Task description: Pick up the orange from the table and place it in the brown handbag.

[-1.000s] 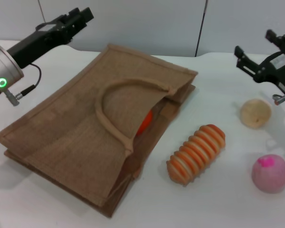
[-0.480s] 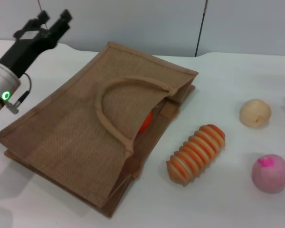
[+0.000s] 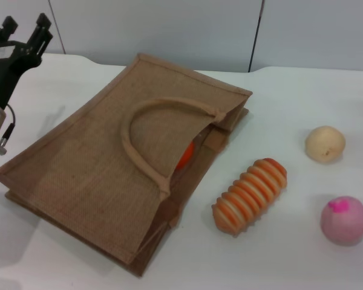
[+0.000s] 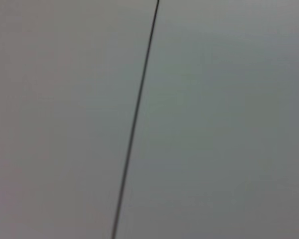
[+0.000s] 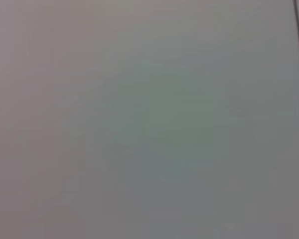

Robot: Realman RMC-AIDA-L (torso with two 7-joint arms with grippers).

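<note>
Table [image 3: 278,254]: orange [image 3: 186,156] inside brown handbag [image 3: 97,175], far from left gripper [image 3: 21,36].

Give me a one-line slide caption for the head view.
Orange tucked inside the brown handbag on the table; left hand raised at the far left, right hand out of view.

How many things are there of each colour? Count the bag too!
Brown: 1, the brown handbag.
Orange: 2, the orange peeking from inside the bag, and the striped ribbed toy.
Beige: 1, the ball.
Pink: 1, the ball.
Total: 5.
</note>
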